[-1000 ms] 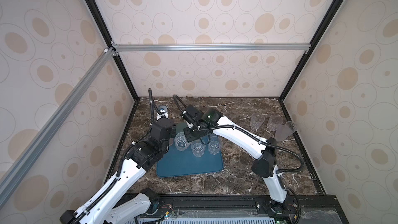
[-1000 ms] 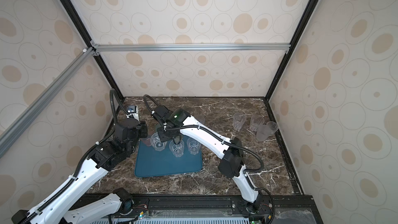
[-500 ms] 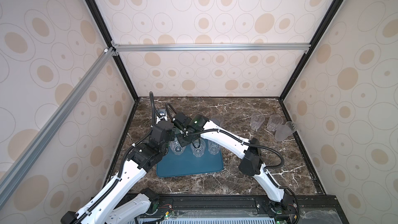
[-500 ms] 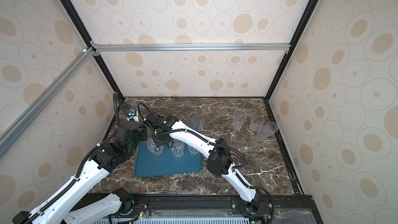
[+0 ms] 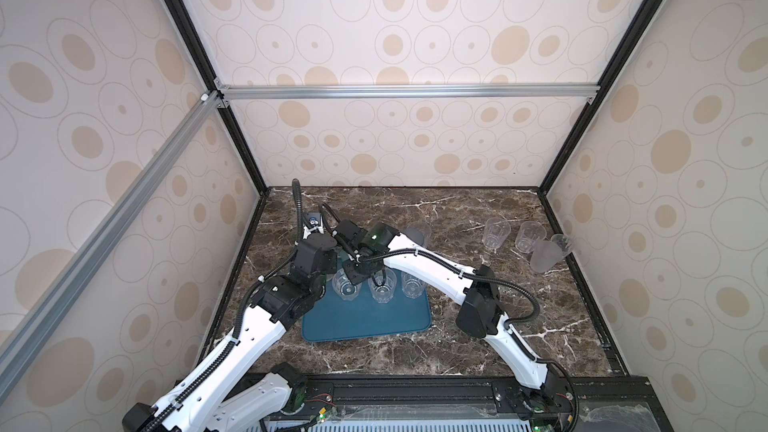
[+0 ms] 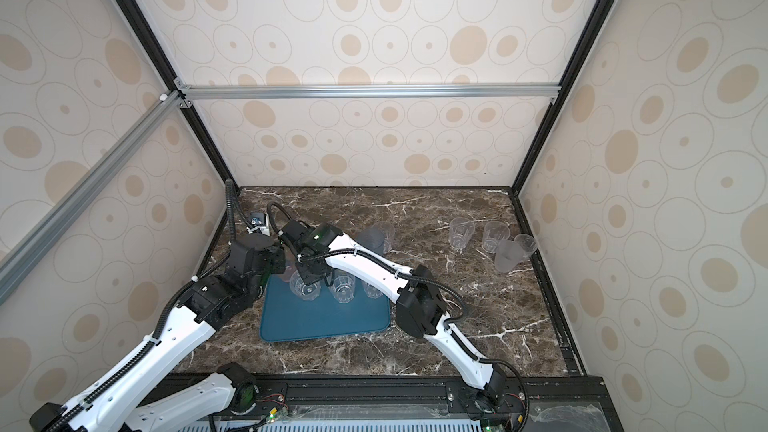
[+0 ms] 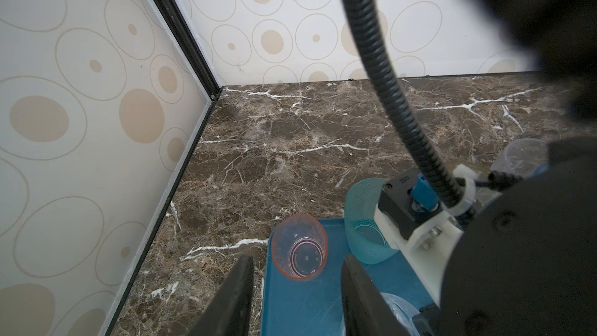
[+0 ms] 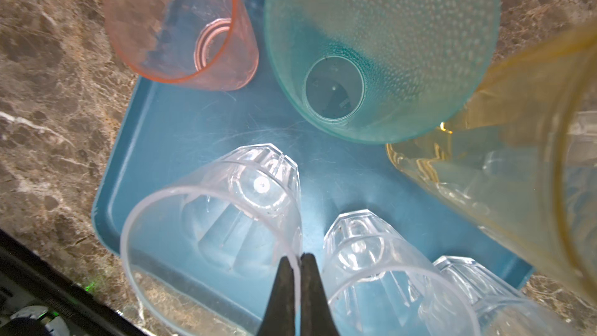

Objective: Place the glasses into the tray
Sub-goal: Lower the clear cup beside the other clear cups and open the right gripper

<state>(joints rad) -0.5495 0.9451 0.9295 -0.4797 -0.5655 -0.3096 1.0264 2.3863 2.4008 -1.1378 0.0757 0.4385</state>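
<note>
The teal-blue tray (image 5: pixel 365 320) (image 8: pixel 200 124) lies at the front left of the marble table. My right gripper (image 8: pixel 298 258) (image 5: pixel 356 275) is shut, pinching the rim of the leftmost of three clear faceted glasses (image 8: pixel 219 214) (image 5: pixel 345 286); its base is at or just above the tray floor. The other two clear glasses (image 8: pixel 371 260) (image 8: pixel 468 289) stand beside it. Pink (image 8: pixel 181 21) (image 7: pixel 299 247), teal-green (image 8: pixel 381 50) (image 7: pixel 363 221) and yellow (image 8: pixel 517 163) glasses stand along the tray's far edge. My left gripper (image 7: pixel 295 261) hangs open over the tray's far-left corner, close to the pink glass and holding nothing.
Several more glasses stand off the tray at the back right (image 5: pixel 496 233) (image 5: pixel 530 236) (image 5: pixel 545 257), near the right wall. Another one (image 5: pixel 417 232) stands behind my right arm. The two arms are crowded together above the tray's far-left part.
My right arm has moved a little to the left over the tray, still shut. The clear glass it holds has come down and toward the front; the other two have not moved. My left arm has hardly moved and its jaws stand the same.
</note>
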